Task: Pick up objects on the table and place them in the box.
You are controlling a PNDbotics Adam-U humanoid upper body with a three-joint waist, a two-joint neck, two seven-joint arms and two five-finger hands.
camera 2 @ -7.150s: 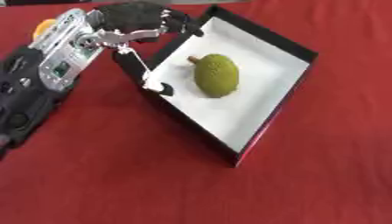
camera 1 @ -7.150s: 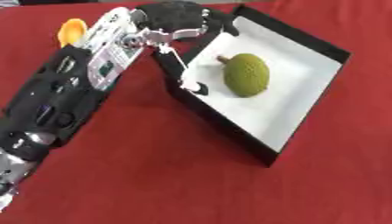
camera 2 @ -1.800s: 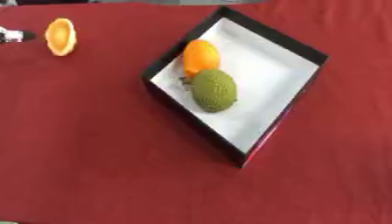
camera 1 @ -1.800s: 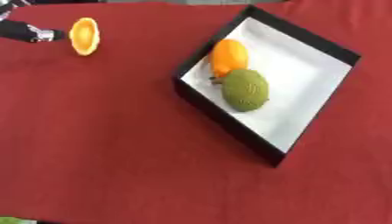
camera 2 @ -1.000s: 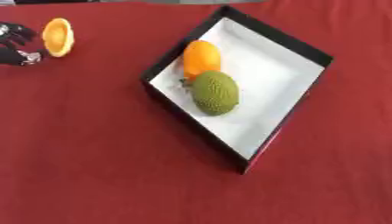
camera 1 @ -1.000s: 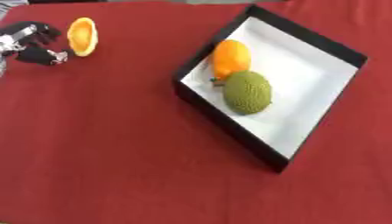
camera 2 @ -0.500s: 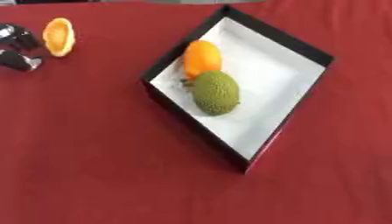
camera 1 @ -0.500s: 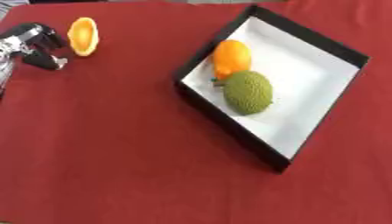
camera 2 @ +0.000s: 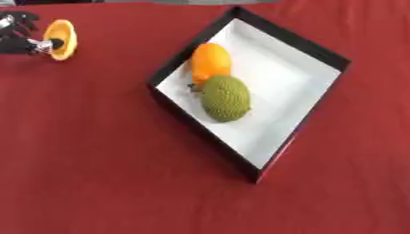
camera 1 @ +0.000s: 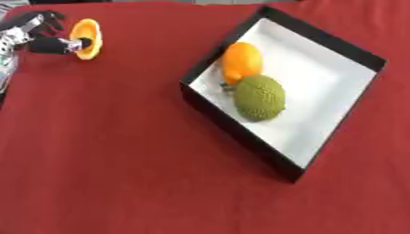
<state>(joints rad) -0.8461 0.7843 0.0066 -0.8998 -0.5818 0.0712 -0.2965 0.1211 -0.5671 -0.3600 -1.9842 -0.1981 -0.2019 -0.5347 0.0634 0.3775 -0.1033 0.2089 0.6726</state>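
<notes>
Reaching for the last piece: the left hand [camera 1: 36, 37], fingers parted, touches an orange half-fruit [camera 1: 86, 38].
Likely light and smooth; pinching across its rim looks safest.

Both eye views look steeply down from the head onto the red tablecloth [camera 1: 120, 160], set slightly askew. Both share the black box [camera 1: 324, 41] and, far upper left, the left hand [camera 1: 32, 34]; beside its fingertips, the orange piece [camera 2: 61, 39]. Right eye view sits shifted sideways.
</notes>
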